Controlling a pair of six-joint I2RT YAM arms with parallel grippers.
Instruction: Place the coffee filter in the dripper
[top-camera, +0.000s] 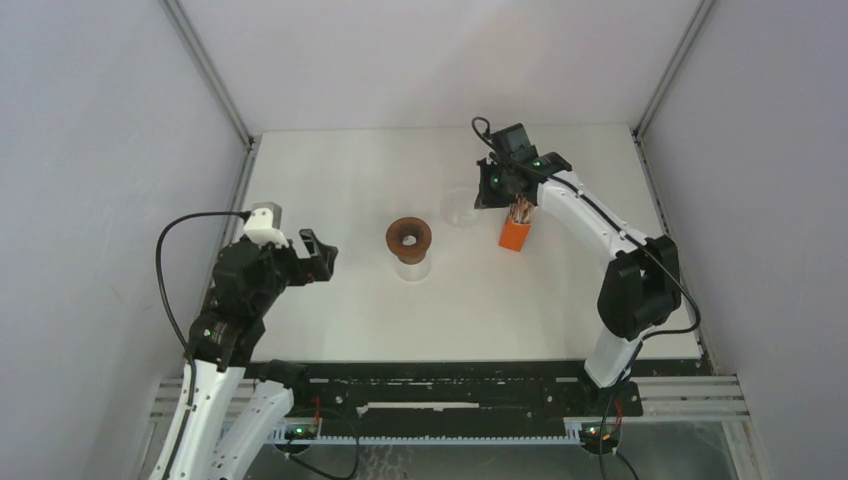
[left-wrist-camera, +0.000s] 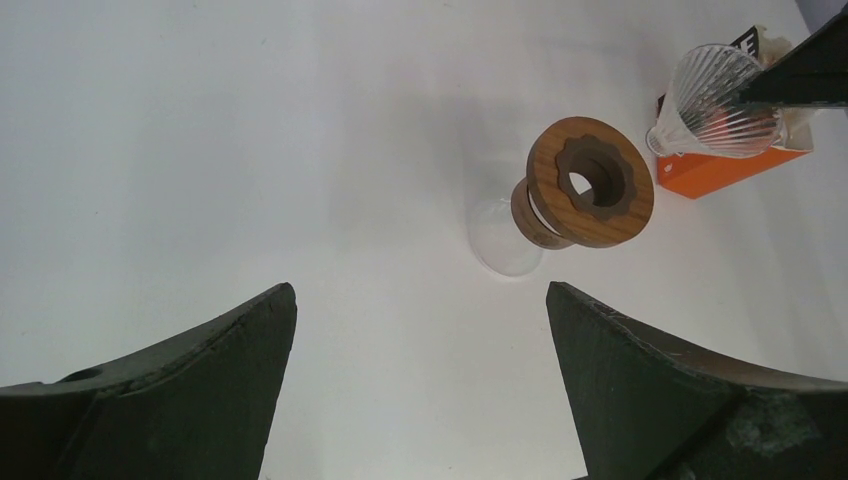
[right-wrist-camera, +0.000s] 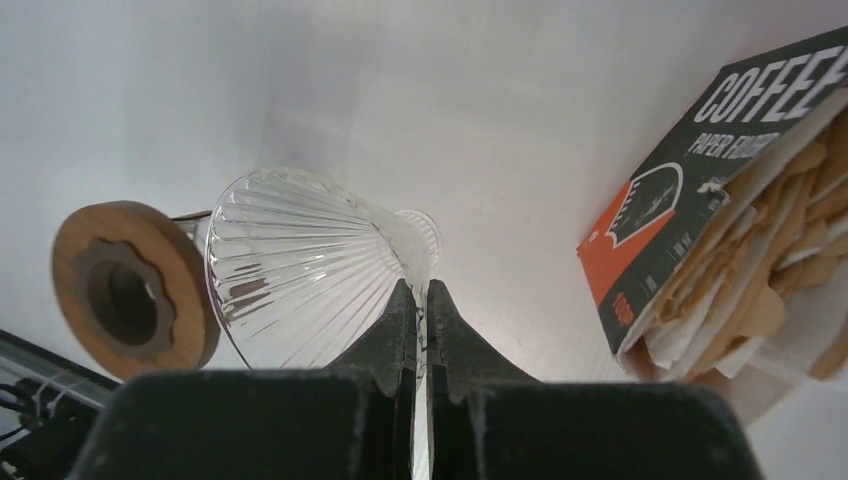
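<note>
The dripper (top-camera: 409, 235) is a round dark-brown funnel with a central hole, sitting on a clear glass cup (top-camera: 412, 266) mid-table; it also shows in the left wrist view (left-wrist-camera: 590, 181) and the right wrist view (right-wrist-camera: 130, 290). No loose white coffee filter is in view. My right gripper (top-camera: 488, 198) (right-wrist-camera: 420, 290) is shut on the edge of a clear ribbed glass cone (right-wrist-camera: 300, 265), which also shows in the left wrist view (left-wrist-camera: 722, 100). My left gripper (top-camera: 322, 252) (left-wrist-camera: 420, 292) is open and empty, left of the dripper and apart from it.
An orange box (top-camera: 514, 233) marked as coffee paper filters stands right of the glass cone, with brown-edged papers (right-wrist-camera: 760, 300) sticking out of it. Grey walls surround the white table (top-camera: 350, 180). The arm bases stand at the near edge.
</note>
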